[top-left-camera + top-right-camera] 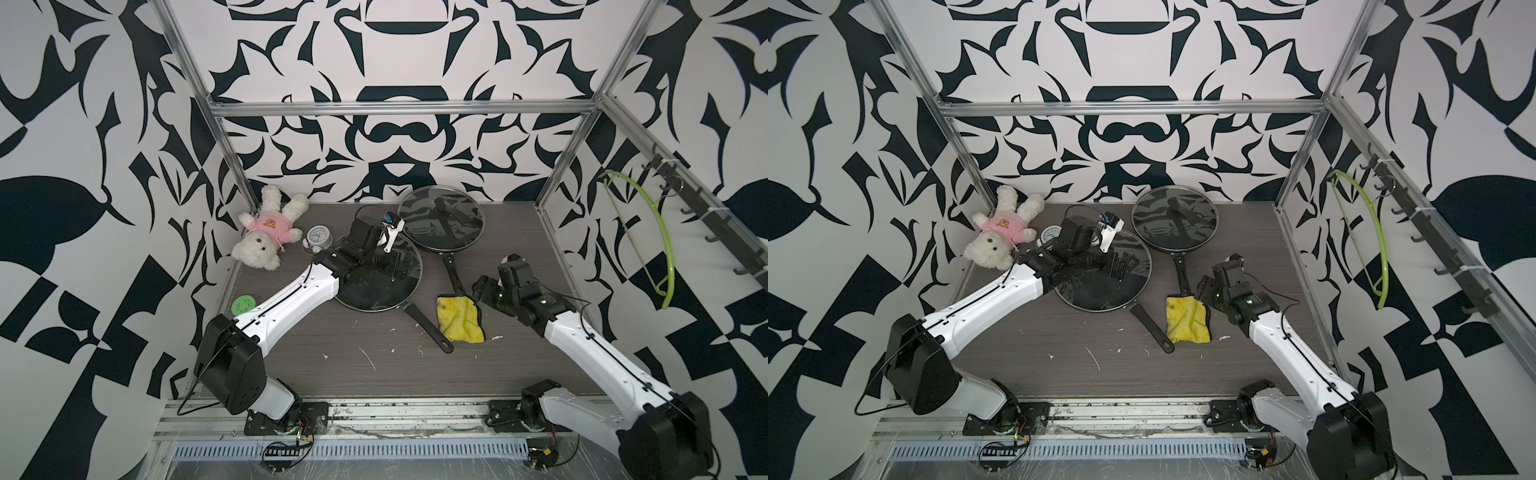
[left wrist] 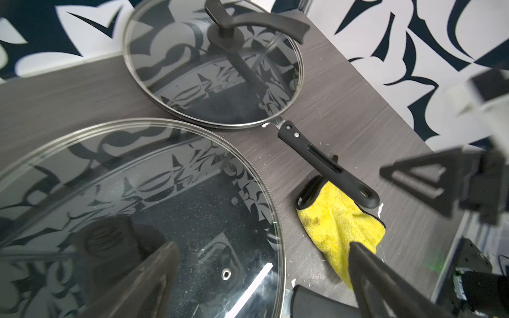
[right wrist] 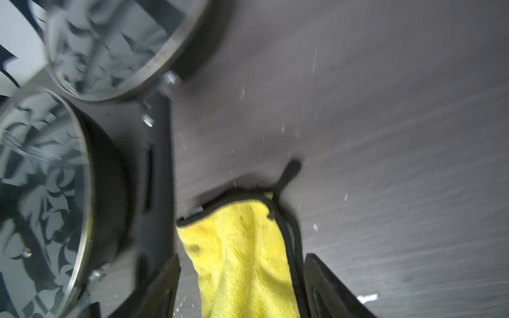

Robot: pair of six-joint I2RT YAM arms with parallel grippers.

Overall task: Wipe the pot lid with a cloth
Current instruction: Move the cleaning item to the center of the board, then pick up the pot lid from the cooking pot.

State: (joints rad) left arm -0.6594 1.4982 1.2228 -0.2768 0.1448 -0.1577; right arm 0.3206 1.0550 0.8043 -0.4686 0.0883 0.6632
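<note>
Two glass lids rest on black pans: a near lid [image 1: 374,291] [image 1: 1100,291] [image 2: 137,206] and a far lid [image 1: 440,220] [image 1: 1175,218] [image 2: 212,74]. My left gripper [image 1: 395,270] [image 2: 263,245] hovers open over the near lid, with nothing between its fingers. The yellow cloth [image 1: 459,318] [image 1: 1185,320] [image 2: 338,223] lies crumpled on the table between the two pan handles' ends. My right gripper [image 1: 482,286] [image 3: 242,258] hovers above the table, to the right of the cloth. Its fingers stand apart in the air, with nothing between them.
The near pan's handle [image 1: 428,328] lies left of the cloth, and the far pan's handle [image 1: 455,278] ends at its top edge. A teddy bear [image 1: 266,232], a small clock [image 1: 316,239] and a green disc [image 1: 242,304] sit at the left. A green hanger [image 1: 652,237] hangs on the right wall.
</note>
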